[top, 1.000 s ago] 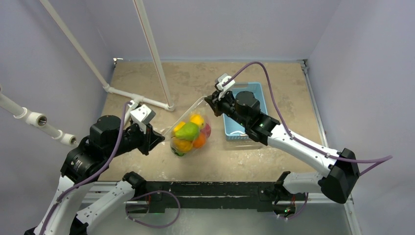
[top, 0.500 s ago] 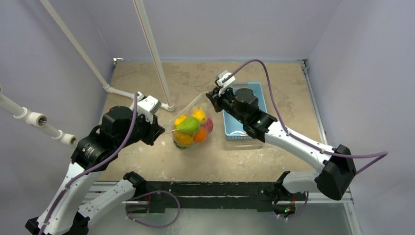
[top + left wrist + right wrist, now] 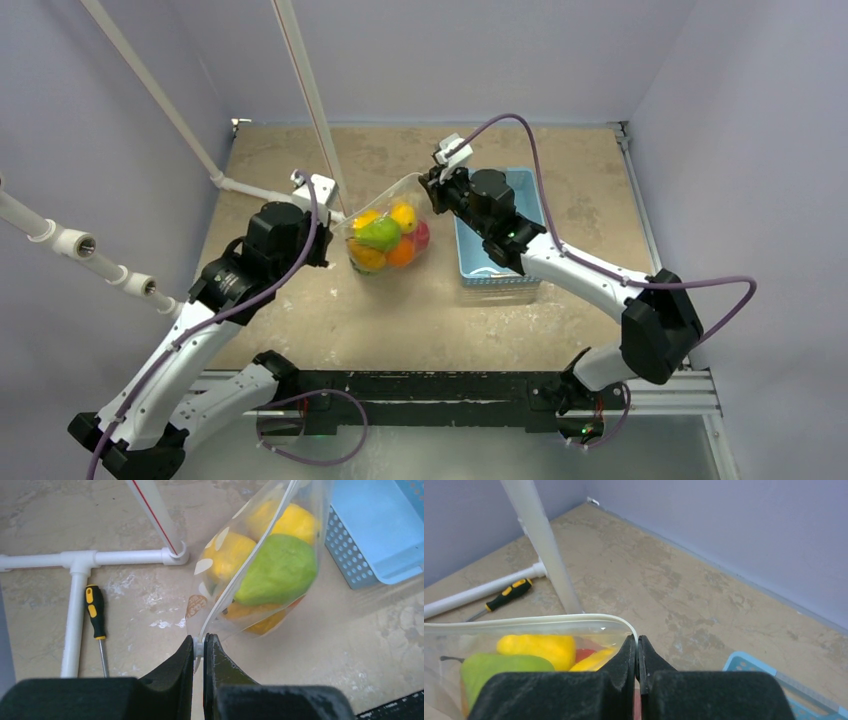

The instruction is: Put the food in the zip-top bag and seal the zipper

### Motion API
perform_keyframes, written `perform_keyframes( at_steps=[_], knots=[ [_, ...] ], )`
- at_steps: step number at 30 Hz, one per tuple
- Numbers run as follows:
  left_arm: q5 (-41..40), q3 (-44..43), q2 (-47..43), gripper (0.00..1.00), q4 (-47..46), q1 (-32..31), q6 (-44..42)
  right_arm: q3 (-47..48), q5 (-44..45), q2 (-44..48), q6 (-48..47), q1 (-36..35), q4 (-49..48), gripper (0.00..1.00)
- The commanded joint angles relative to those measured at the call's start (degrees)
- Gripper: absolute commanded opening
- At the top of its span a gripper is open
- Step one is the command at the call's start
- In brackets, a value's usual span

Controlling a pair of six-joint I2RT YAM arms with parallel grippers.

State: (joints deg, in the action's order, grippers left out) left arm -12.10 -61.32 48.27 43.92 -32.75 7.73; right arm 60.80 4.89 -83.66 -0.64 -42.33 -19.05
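Up near the middle of the tabletop (image 3: 590,180), your zip-top bag (image 3: 385,240) hangs stretched between both arms, the food (image 3: 277,570) bunched inside it: green, yellow, orange, a bit of red. Room check: on the bag's right the light-blue basket (image 3: 380,535) sits just beside it, and your right arm lies across that basket in the top view. On the left, the white pipe frame (image 3: 120,557) runs along the tabletop and its upright pole (image 3: 541,545) rises just behind the bag's left end, so it's tight there. A yellow-and-black screwdriver (image 3: 95,612) lies beside the pipe. Toward you, open tabletop runs down to the front rail (image 3: 420,385). Now the left pincer (image 3: 198,647): jaws nearly together, pinching the zipper (image 3: 524,622) at the bag's left corner. Right pincer (image 3: 637,652): jaws pressed close on the opposite corner, right where that pale strip curves down. Between the two grips the strip runs taut in a straight line; whether it's sealed along its length, you can't tell from these views, nor whether the bag's bottom touches the tabletop
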Motion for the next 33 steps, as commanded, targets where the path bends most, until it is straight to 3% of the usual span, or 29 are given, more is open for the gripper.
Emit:
perform_keyframes(
  at_steps=[1,8,13,19,28,33],
  knots=[
    [-4.05,3.69,-1.57,0.00,-9.12,-0.15,-0.25,-3.24,-4.51,2.28,-0.64,0.14,-11.11,0.00],
    [4.07,8.31,-3.79,0.00,-10.16,-1.24,3.31,-16.19,-8.87,8.05,0.21,0.11,-14.99,0.00],
    [8.66,7.62,-2.21,0.00,-9.18,-1.26,4.41,-21.73,-10.71,13.30,3.86,0.05,-13.69,0.26],
    [14.40,6.88,-0.07,0.00,-8.81,-1.26,7.14,-23.19,-11.54,20.01,5.79,0.00,-9.71,0.49],
    [21.20,8.20,-1.26,0.21,-8.82,-1.24,11.66,-20.75,-15.34,25.91,8.49,0.02,-2.64,0.72],
    [24.51,8.54,-2.98,0.28,-7.77,-1.26,13.09,-18.50,-15.43,28.89,9.16,0.05,0.23,0.75]
  ],
)
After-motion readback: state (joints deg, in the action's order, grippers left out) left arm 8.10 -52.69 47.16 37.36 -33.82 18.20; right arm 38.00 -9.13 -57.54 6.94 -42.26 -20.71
